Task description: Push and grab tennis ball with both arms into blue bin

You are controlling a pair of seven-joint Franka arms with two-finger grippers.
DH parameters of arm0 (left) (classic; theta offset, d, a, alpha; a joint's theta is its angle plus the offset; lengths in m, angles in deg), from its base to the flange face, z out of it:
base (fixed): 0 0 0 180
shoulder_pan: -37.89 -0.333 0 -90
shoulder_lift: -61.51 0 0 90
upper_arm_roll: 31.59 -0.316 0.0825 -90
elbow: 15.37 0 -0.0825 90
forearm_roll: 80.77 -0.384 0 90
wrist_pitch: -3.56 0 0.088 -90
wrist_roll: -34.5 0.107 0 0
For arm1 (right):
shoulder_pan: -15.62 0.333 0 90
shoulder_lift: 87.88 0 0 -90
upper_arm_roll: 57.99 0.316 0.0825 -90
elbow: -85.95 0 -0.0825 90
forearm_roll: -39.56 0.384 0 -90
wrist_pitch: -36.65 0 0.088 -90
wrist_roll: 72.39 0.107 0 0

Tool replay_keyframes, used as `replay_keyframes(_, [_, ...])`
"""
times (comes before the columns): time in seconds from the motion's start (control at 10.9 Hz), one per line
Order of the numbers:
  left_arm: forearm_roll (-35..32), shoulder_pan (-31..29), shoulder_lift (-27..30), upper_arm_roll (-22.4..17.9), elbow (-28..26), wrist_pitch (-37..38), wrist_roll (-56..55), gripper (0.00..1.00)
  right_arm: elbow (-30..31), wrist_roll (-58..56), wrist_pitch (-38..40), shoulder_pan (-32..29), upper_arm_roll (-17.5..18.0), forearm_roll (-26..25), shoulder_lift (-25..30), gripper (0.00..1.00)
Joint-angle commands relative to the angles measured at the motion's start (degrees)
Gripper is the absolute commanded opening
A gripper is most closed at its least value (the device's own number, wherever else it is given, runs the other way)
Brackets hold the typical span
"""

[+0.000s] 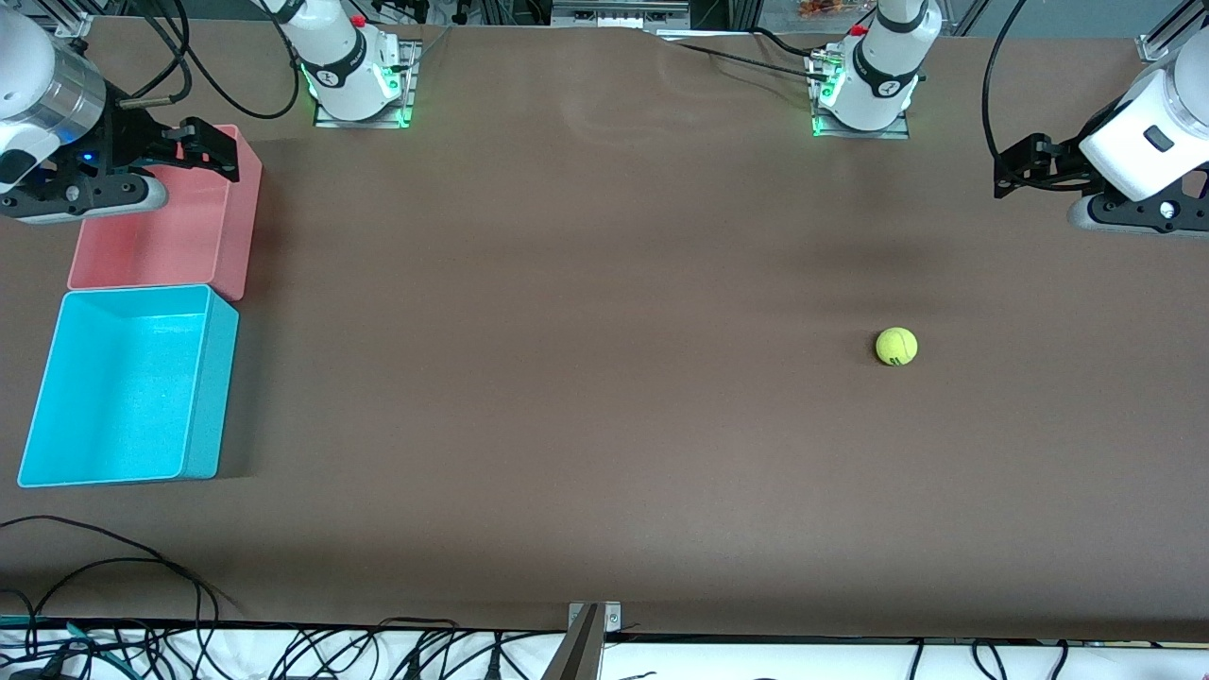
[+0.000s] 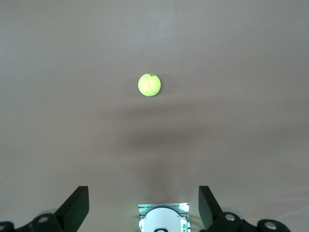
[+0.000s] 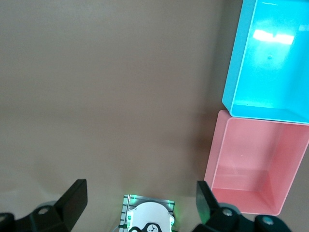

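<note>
The tennis ball (image 1: 896, 347) is a small yellow-green ball lying on the brown table toward the left arm's end; the left wrist view shows it (image 2: 149, 85) alone on bare table. The blue bin (image 1: 123, 387) stands at the right arm's end, nothing inside, and its cyan interior (image 3: 270, 63) appears in the right wrist view. My left gripper (image 1: 1015, 168) hangs open and holds nothing, over the table at the left arm's end (image 2: 143, 193). My right gripper (image 1: 222, 151) is open and holds nothing too, up over the pink bin's corner (image 3: 140, 188).
A pink bin (image 1: 179, 236) (image 3: 251, 159) touches the blue bin and stands farther from the front camera. The arm bases (image 1: 354, 66) (image 1: 874, 80) are bolted along the table's back edge. Black cables (image 1: 113, 604) and a metal bracket (image 1: 590, 642) lie at the table's front edge.
</note>
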State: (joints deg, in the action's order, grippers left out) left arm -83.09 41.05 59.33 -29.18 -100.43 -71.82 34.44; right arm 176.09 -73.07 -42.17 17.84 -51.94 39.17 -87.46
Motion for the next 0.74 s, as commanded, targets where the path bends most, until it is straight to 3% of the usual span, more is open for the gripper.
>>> replay_keyframes(0.0, [-1.5,0.0,-0.9,0.1,1.9,1.4,0.1,1.00,-0.9,-2.0,0.7,0.0,0.0,0.5,-0.3,1.00])
replay_keyframes(0.64, [-1.5,-0.7,-1.9,-0.5,1.9,-1.5,0.1,1.00,-0.9,-2.0,0.7,-0.1,0.0,0.5,-0.3,1.00])
